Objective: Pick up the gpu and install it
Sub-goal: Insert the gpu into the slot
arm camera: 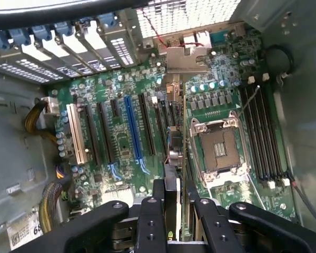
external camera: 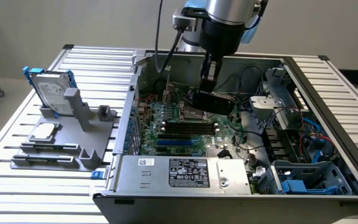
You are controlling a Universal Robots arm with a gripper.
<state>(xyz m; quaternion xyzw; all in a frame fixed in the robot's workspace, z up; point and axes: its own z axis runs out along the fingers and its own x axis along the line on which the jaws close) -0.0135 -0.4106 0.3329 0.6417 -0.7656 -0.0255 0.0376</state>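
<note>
Pickup: done, we judge, since the gpu [external camera: 215,102] is up in the gripper [external camera: 205,89], inside the open case [external camera: 332,88]
Grip: fingers [arm camera: 150,211] are clamped on the card from both faces with only its thickness between them; nothing else is held
Install: not done as far as we can see; the card hangs tilted above the motherboard [external camera: 175,116] and is not seated in any slot
Gpu vs tool: it runs straight out from between the fingertips, edge-on in the wrist view, with its metal bracket [arm camera: 185,59] at the far end, near the rear slot covers [arm camera: 68,52]
Over the board: it sits between the blue slot [arm camera: 132,126] and the CPU socket [arm camera: 219,150], roughly parallel to the slots; we can't tell which slot it lines up with
Left: seating the card in a slot
</note>
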